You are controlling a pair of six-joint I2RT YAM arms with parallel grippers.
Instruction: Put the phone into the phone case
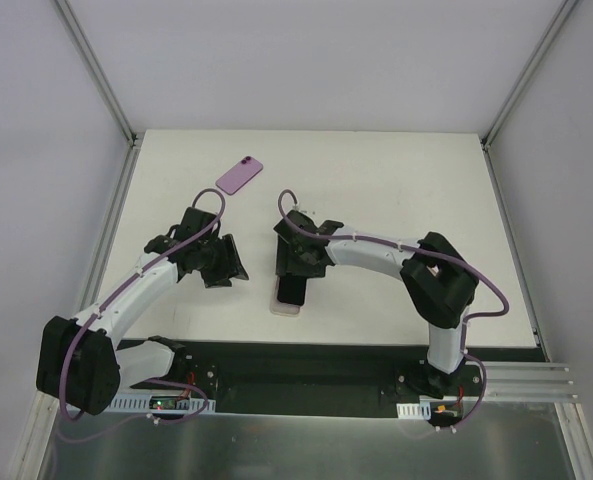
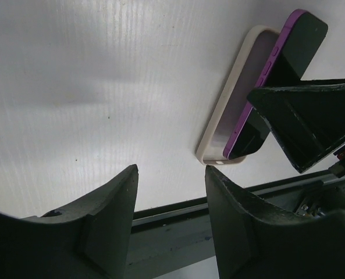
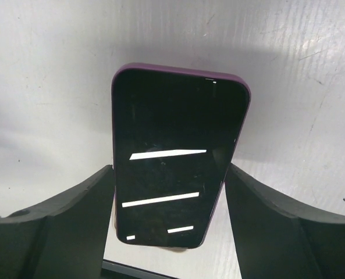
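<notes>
Nearest of all, the black base rail [image 1: 306,372] runs along the table's near edge with both arms bolted to it, and the phone case sits just beyond it.

There's the phone case [image 2: 223,104], cream-coloured, lying flat and open side up on the white table [image 1: 376,180], its near end poking out towards the rail.

Right over the case is the phone [image 2: 294,43], purple-edged, dark screen up. It is not seated. It lies aslant across the case, with its near end down at the case's near end. Its far end runs out past the case's far rim, skewed away from the left arm's side. Whether the low end actually touches the case floor, I cannot tell.

The right gripper [image 3: 169,170] has the phone. Its two black fingers [image 3: 73,224] are pressed against the long edges, one on each side, pinching it across its width just above the case.

Left of the case, near it but clearly apart, is the left gripper [image 2: 171,174]. Its jaws are spread with bare table showing between them, its tips pointing towards the case, and it grips nothing.

Well beyond the case, off to the far left, a second purple slab [image 1: 239,175] lies flat on the table. It is phone-shaped, but whether it is a phone or a cover, I cannot say.
</notes>
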